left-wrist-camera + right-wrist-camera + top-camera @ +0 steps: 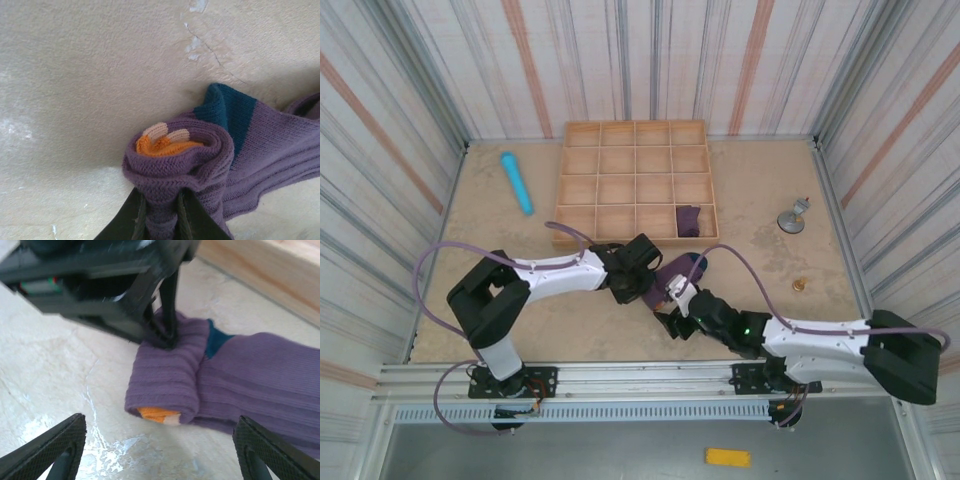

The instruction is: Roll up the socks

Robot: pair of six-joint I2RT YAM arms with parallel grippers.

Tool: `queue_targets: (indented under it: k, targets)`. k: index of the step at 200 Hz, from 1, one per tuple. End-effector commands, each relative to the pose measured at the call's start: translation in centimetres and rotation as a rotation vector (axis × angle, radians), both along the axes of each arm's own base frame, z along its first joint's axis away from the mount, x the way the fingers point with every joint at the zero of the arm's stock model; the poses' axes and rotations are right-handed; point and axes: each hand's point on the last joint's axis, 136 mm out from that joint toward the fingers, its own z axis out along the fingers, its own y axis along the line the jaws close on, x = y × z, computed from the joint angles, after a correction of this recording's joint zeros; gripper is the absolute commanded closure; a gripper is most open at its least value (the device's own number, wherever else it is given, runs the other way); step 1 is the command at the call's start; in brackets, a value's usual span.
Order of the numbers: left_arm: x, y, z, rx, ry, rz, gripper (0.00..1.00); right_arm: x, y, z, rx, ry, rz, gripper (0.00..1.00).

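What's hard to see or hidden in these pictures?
- Top view: the loose sock is partly hidden under the left pincer.
- Left wrist view: its unrolled end runs off the right edge.
- Right wrist view: the left pincer is blurred and cut off at the top.
- Top view: the small gold thing is too small to name.

Left jaws tight, right jaws wide

soft, even light, mild shadows
from above the pale speckled desk [470,220] is evenly bright. close up, the purple knit sock [280,145] is sharp and casts a soft shadow; the right end effector [159,450] has blurred fingertips [50,447], with a pale sheen on the desk.
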Motion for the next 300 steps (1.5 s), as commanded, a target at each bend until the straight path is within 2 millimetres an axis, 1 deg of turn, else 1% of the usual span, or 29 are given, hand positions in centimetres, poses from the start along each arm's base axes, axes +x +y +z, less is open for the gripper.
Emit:
queue_targets:
  k: [1, 18, 45, 59, 99, 120, 140, 145, 156, 176, 188, 202, 211, 220, 228, 239, 249, 263, 269, 273, 300]
  targets:
    - [-0.4, 1.0, -0.9, 0.056, 0.032, -0.011, 1.0, 0.8, 2.0, 1.0, 0.028, -0.083, 0.038, 0.23]
    - [-0.4, 1.1, -0.9, 0.058, 0.035, -0.01, 1.0, 1.1, 2.6, 0.3, -0.006, -0.107, 0.039, 0.24]
    - [-0.5, 1.2, -1.0, 0.06, 0.04, -0.008, 1.0, 1.7, 3.3, 0.1, -0.015, -0.139, 0.036, 0.25]
    - [-0.6, 1.2, -1.1, 0.061, 0.043, -0.009, 1.0, 1.9, 3.7, -0.4, -0.039, -0.141, 0.037, 0.26]
    - [-0.7, 1.1, -1.2, 0.059, 0.049, -0.014, 1.0, 3.0, 3.7, -1.7, -0.072, -0.153, -0.014, 0.29]
    - [-0.7, 1.2, -1.1, 0.059, 0.047, -0.014, 1.0, 3.2, 3.6, -2.4, -0.077, -0.138, -0.031, 0.4]
    - [-0.7, 1.2, -1.2, 0.057, 0.049, -0.012, 1.0, 3.2, 3.3, -3.2, -0.097, -0.121, -0.047, 0.47]
    - [-0.7, 1.2, -1.1, 0.054, 0.047, -0.012, 1.0, 3.3, 3.2, -3.3, -0.099, -0.117, -0.051, 0.51]
    - [-0.7, 1.0, -1.0, 0.047, 0.046, -0.016, 1.0, 3.2, 3.0, -3.7, -0.106, -0.106, -0.06, 0.6]
    - [-0.6, 0.9, -1.0, 0.037, 0.046, -0.016, 1.0, 3.2, 2.5, -4.4, -0.112, -0.068, -0.081, 0.81]
    - [-0.5, 0.9, -0.8, 0.028, 0.045, -0.017, 1.0, 3.1, 2.2, -4.7, -0.092, -0.022, -0.092, 0.91]
    - [-0.5, 0.9, -0.5, 0.019, 0.039, -0.01, 0.91, 2.8, 2.0, -5.1, -0.051, 0.052, -0.088, 0.99]
    - [-0.3, 0.9, -0.1, 0.009, 0.024, -0.012, 0.85, 2.7, 1.8, -5.4, -0.022, 0.106, -0.09, 1.0]
    - [-0.1, 0.7, 0.4, 0.0, 0.009, -0.019, 0.67, 2.6, 1.7, -5.5, 0.016, 0.16, -0.09, 1.0]
    - [0.1, 0.6, 1.0, -0.003, -0.003, -0.031, 0.55, 2.6, 1.5, -5.7, 0.058, 0.222, -0.091, 1.0]
    - [0.2, 0.4, 1.7, -0.005, -0.026, -0.044, 0.41, 2.6, 1.3, -5.7, 0.125, 0.295, -0.094, 1.0]
    - [0.4, 0.4, 2.3, -0.004, -0.05, -0.051, 0.27, 2.5, 1.3, -5.4, 0.172, 0.335, -0.094, 1.0]
    - [0.6, 0.3, 3.0, -0.003, -0.076, -0.064, 0.12, 2.5, 1.2, -5.3, 0.216, 0.394, -0.098, 1.0]
    - [0.7, 0.4, 3.1, 0.002, -0.084, -0.069, 0.04, 2.5, 1.1, -5.3, 0.234, 0.42, -0.104, 1.0]
    - [0.7, 0.3, 3.3, 0.003, -0.09, -0.076, 0.02, 2.6, 1.1, -5.2, 0.248, 0.437, -0.112, 1.0]
    - [0.8, 0.6, 3.9, 0.045, -0.125, -0.121, 0.02, 3.0, 0.2, -5.1, 0.35, 0.537, -0.17, 1.0]
